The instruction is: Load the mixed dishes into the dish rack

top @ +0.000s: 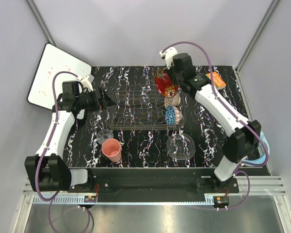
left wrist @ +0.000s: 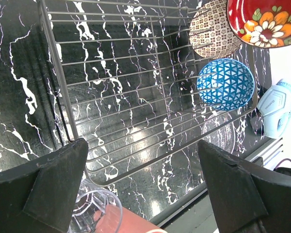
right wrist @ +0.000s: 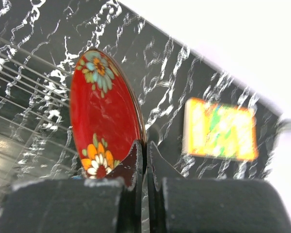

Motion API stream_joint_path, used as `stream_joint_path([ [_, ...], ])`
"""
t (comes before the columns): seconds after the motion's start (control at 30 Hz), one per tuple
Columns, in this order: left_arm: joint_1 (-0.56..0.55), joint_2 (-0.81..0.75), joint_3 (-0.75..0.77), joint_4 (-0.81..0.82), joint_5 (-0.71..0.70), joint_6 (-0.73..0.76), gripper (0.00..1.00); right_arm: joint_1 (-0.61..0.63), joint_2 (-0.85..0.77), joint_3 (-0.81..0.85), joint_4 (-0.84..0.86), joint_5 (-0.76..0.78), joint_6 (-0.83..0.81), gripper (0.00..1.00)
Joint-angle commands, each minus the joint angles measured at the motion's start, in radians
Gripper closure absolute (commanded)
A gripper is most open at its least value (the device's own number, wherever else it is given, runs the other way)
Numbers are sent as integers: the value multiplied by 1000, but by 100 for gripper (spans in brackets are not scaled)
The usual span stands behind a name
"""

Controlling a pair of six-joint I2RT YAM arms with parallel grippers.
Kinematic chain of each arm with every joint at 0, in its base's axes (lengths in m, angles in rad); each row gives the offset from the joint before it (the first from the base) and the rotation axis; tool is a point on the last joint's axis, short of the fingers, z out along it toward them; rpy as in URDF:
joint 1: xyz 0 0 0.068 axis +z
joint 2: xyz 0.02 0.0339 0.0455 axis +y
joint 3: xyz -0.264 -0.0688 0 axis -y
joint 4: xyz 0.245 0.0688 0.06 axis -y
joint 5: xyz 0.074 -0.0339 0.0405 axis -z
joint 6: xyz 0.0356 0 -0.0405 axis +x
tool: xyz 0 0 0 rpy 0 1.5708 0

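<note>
The dark wire dish rack point(top: 136, 108) lies mid-table. At its right end stand the tan-red patterned bowl point(top: 172, 100) and the blue patterned bowl point(top: 173, 115). My right gripper point(top: 176, 83) is shut on the rim of the red flower-rimmed dish point(top: 163, 82) and holds it on edge over the rack's far right corner; the right wrist view shows the dish point(right wrist: 104, 111) pinched between the jaws point(right wrist: 145, 150). My left gripper point(top: 108, 100) is open and empty at the rack's left end. The pink cup point(top: 111, 149), small clear glass point(top: 105, 136) and clear glass plate point(top: 180, 146) sit in front of the rack.
An orange-green book point(top: 216, 80) lies at the far right. A white board point(top: 56, 77) leans off the far left corner. A light blue round thing point(top: 264, 145) sits at the right edge. The left wrist view shows the rack wires point(left wrist: 136, 97) and both bowls.
</note>
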State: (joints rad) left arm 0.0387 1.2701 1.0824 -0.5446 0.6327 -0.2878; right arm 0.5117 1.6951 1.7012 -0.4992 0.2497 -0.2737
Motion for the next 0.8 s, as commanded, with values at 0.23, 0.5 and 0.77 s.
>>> stream_joint_path([
  [0.23,7,21,36,14,-19,15,1,143,51,-35,333,40,-566,100],
  [0.5,7,28,27,26,-24,12,1,162,48,-207,591,-16,-906,100],
  [0.77,10,37,19,32,-27,10,1,163,47,-316,720,-144,-1144,100],
])
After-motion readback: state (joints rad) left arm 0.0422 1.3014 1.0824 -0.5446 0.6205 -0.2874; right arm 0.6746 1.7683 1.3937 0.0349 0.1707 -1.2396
